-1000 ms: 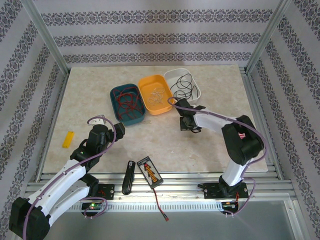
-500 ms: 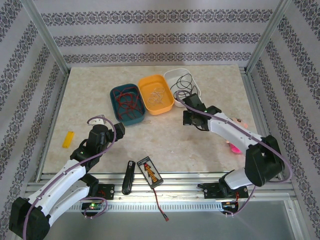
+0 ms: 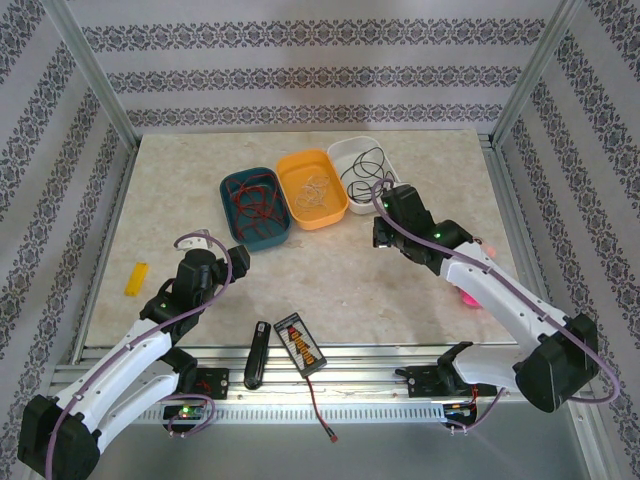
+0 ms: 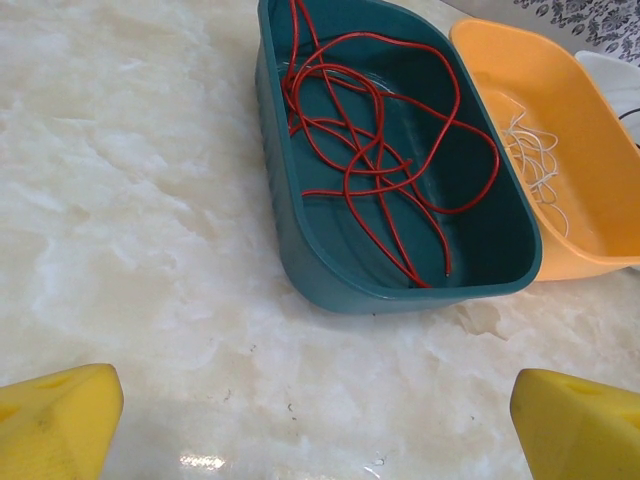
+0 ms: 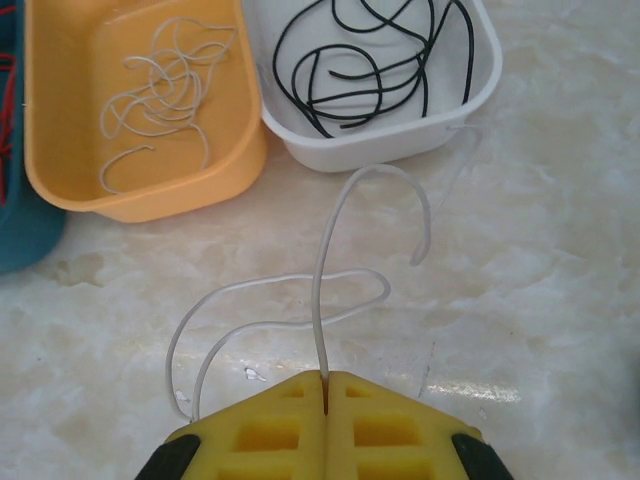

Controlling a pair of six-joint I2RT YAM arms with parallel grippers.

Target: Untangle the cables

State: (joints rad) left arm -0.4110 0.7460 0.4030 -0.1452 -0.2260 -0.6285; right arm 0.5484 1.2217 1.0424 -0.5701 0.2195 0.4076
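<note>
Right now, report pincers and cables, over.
Left pincer open, facing teal tray with red cable. Right pincer shut on pale cable, looped above table before white tray. Nothing blocking.

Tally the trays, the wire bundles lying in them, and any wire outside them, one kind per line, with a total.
Trays: 3 (teal tray, orange tray, white tray)
Wire bundles in trays: 3 (red wire, pale bundle, black wire)
Wires outside trays: 1 (loose pale wire, pinched in the right pincer)
Total: 7

top view high, looking down from the near side, wrist views close, both sharing orange tray (image 5: 150, 200)
</note>
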